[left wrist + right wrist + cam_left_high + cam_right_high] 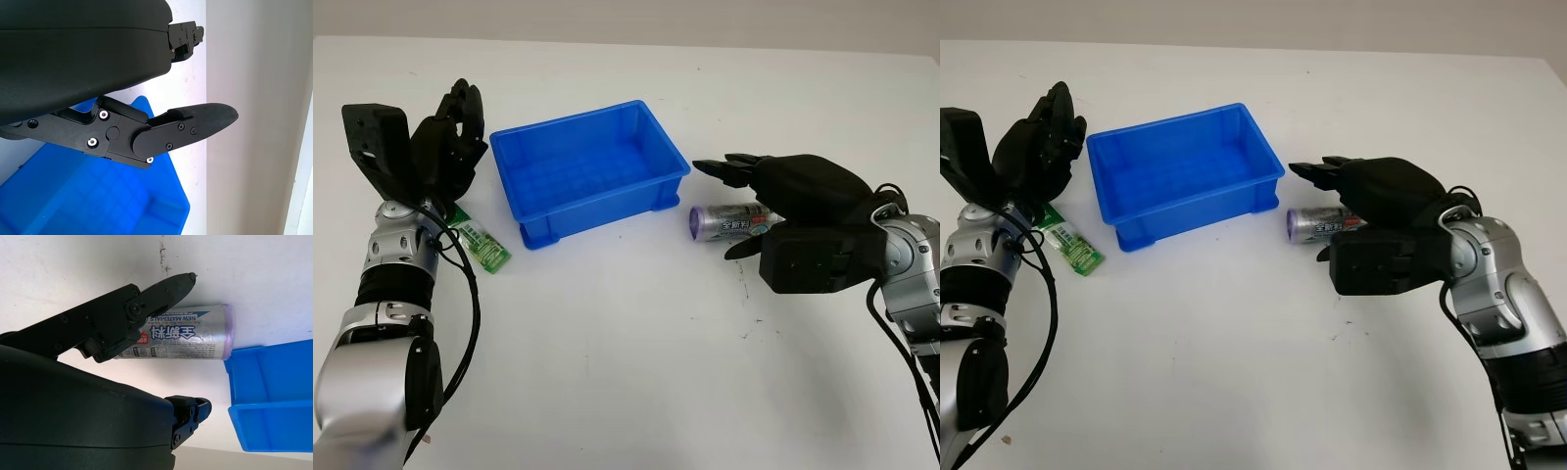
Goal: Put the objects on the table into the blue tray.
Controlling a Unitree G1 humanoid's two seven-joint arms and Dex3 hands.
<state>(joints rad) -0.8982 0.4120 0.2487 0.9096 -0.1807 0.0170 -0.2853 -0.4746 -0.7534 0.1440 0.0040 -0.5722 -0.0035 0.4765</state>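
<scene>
Your right hand (pixel 759 191) is hovering over the silver cylindrical roll w/ purple end (pixel 724 222), fingers (pixel 161 293) spread around it, not yet pinching. Roll's lying on the white counter (pixel 626 333) just beside the blue plastic tray (pixel 587 171). Left hand (pixel 450 137) is open above the green flat packet (pixel 481 245), left of tray.

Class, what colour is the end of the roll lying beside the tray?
Purple; the roll itself is silvery with printed labelling. The right wrist view shows it best.

blue tray (pixel 590 172): glossy moulded plastic
roll (pixel 188 339): shiny silvery film, purple end
green packet (pixel 481 244): glossy plastic wrapper
table (pixel 636 333): matt white, smooth
right hand (pixel 1332 176): matt black plastic shell
</scene>
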